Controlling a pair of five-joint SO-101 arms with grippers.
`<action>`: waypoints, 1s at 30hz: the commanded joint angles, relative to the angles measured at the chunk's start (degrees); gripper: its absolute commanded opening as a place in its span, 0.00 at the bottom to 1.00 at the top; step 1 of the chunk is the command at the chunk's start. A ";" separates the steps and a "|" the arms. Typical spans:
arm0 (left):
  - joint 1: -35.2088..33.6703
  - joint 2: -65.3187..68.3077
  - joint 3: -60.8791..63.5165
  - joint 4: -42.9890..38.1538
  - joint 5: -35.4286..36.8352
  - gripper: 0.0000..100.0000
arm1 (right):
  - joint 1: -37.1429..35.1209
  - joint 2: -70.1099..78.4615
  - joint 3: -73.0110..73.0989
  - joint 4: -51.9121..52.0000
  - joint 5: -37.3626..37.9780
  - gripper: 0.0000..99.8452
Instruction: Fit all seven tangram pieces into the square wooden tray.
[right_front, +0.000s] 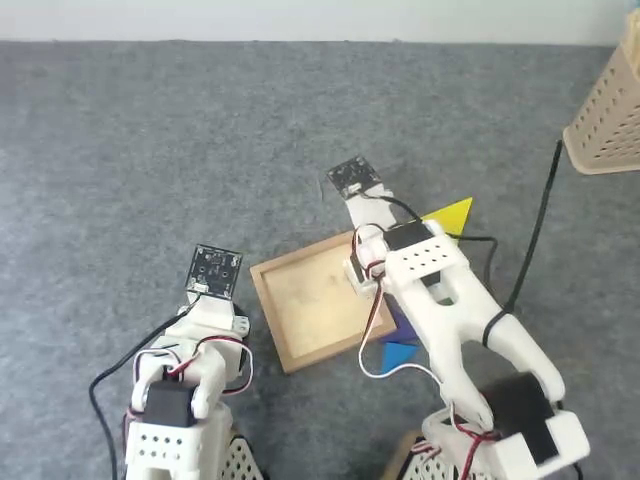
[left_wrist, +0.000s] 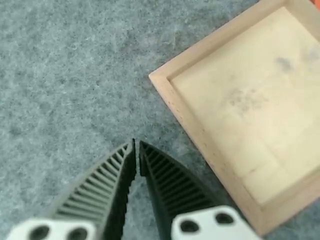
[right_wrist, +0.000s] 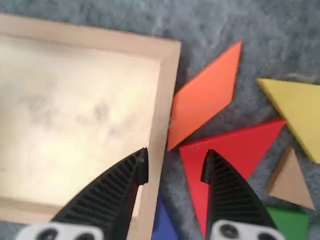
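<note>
The square wooden tray (right_front: 268, 283) lies on the grey carpet with nothing inside it. My right gripper (right_wrist: 175, 159) hangs open over the tray's rim (right_wrist: 167, 100), one finger above the tray floor and the other above the red triangle (right_wrist: 235, 150). Beside the rim lie an orange parallelogram (right_wrist: 205, 95), a yellow triangle (right_wrist: 300, 110), a small tan triangle (right_wrist: 290, 180), a green piece (right_wrist: 287, 220) and a blue piece (right_wrist: 162, 222). The yellow triangle (right_front: 450, 215) and the blue pieces (right_front: 400, 350) peek out around the right arm. My left gripper (left_wrist: 136, 146) is shut and empty over bare carpet, just off a tray corner (left_wrist: 160, 77).
A beige perforated basket (right_front: 610, 110) stands at the back right. A black cable (right_front: 530, 240) runs across the carpet to the right of the pieces. Open carpet stretches behind and to the left of the tray.
</note>
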 joint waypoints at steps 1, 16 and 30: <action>-0.35 -1.23 -1.10 0.35 0.44 0.01 | 0.92 2.24 -3.08 -1.10 -1.49 0.18; -0.35 -1.23 -1.10 0.35 0.44 0.01 | 8.84 9.89 -8.62 6.99 -4.31 0.27; -0.35 -1.23 -1.10 0.35 0.44 0.01 | 12.26 11.65 -13.98 11.65 -3.87 0.28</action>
